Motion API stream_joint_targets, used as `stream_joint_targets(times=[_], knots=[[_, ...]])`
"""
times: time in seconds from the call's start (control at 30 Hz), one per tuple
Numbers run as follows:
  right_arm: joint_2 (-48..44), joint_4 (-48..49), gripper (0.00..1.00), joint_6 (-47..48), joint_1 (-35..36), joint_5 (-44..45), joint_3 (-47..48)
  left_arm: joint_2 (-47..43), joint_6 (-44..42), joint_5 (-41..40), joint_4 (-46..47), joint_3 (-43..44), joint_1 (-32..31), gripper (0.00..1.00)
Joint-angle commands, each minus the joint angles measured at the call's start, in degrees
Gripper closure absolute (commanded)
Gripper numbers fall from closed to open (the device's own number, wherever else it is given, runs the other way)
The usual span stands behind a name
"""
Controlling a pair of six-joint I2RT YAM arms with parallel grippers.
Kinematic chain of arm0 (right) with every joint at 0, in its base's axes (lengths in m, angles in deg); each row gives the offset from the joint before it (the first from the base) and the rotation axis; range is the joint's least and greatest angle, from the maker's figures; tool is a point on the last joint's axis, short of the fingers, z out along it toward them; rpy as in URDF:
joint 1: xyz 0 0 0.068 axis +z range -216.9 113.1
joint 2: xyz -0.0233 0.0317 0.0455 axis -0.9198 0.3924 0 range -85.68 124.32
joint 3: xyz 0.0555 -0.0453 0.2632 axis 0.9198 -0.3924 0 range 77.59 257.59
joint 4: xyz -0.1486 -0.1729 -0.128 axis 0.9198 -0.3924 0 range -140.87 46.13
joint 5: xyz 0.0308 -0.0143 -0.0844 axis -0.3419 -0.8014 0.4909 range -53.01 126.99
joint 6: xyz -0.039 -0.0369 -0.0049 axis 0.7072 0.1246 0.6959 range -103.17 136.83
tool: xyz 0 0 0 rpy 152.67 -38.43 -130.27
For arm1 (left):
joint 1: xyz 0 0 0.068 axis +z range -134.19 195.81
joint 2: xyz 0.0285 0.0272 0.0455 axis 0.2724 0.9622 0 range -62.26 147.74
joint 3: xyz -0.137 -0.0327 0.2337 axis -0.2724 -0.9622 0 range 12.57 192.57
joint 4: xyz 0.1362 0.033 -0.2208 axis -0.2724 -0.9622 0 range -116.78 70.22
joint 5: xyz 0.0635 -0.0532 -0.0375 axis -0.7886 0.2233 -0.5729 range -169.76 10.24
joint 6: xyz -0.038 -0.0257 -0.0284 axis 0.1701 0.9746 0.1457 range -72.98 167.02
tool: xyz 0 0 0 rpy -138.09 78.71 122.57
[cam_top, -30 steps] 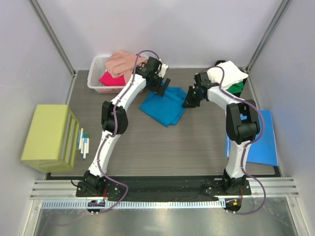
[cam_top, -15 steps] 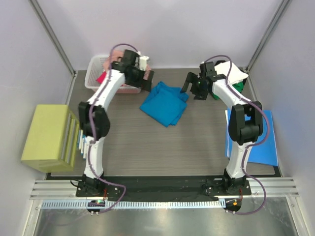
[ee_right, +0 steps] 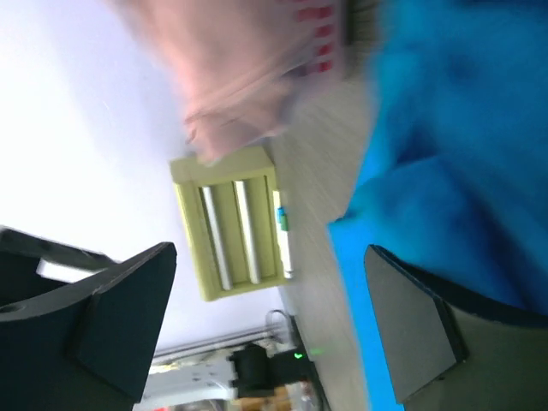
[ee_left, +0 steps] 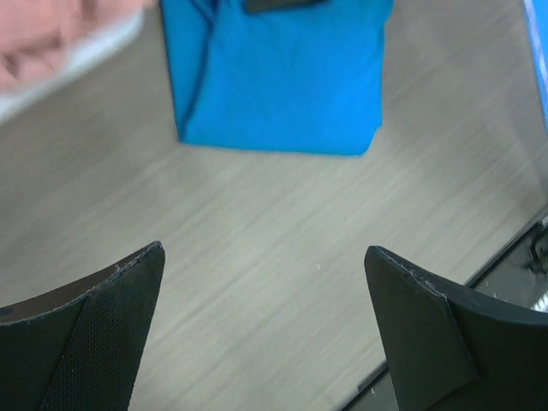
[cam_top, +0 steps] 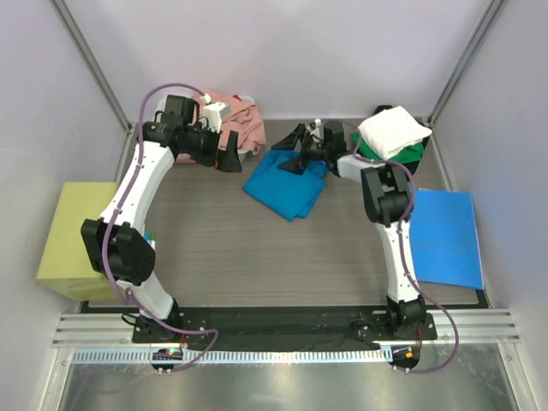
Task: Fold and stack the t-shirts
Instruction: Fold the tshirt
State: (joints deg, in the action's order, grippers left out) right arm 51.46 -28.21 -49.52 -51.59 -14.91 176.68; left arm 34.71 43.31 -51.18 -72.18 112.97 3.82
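Both end effectors stand with fingers wide apart and hold nothing. The left end effector [cam_top: 229, 157] hovers just beside the pink t-shirt [cam_top: 244, 128]. The right end effector [cam_top: 289, 151] hangs over the far edge of the teal t-shirt [cam_top: 287, 190]. That shirt lies folded flat on the surface [cam_top: 257, 257], between the two and nearer the right one. It sits askew, one corner pointing toward the arm bases, and it is close to square, so no long axis is plain. Well right of the right end effector, the white t-shirt [cam_top: 394, 130] rests on the green t-shirt [cam_top: 413, 154].
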Motion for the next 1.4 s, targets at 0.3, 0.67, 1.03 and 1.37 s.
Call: stream_joint_targets(times=[0.3, 0.67, 1.03, 1.37], knots=[[5.08, 11.32, 0.00, -10.20, -1.42, -7.17, 9.54, -3.37, -4.12, 0.95, -3.41, -5.12, 1.35, 0.00], [-7.94, -39.45, 0.00, 28.89, -0.90, 9.43, 8.94, -3.80, -3.68, 2.53, -3.58, -5.57, 1.44, 0.00], [-2.33, -39.30, 0.00, 29.79, -1.95, 10.33, 3.82, -4.86, -4.64, 1.48, -4.46, -5.74, 1.44, 0.00], [-8.73, -38.78, 0.00, 25.93, -2.66, 7.44, 8.48, -4.78, -5.79, 0.51, -4.73, -5.48, 1.44, 0.00]])
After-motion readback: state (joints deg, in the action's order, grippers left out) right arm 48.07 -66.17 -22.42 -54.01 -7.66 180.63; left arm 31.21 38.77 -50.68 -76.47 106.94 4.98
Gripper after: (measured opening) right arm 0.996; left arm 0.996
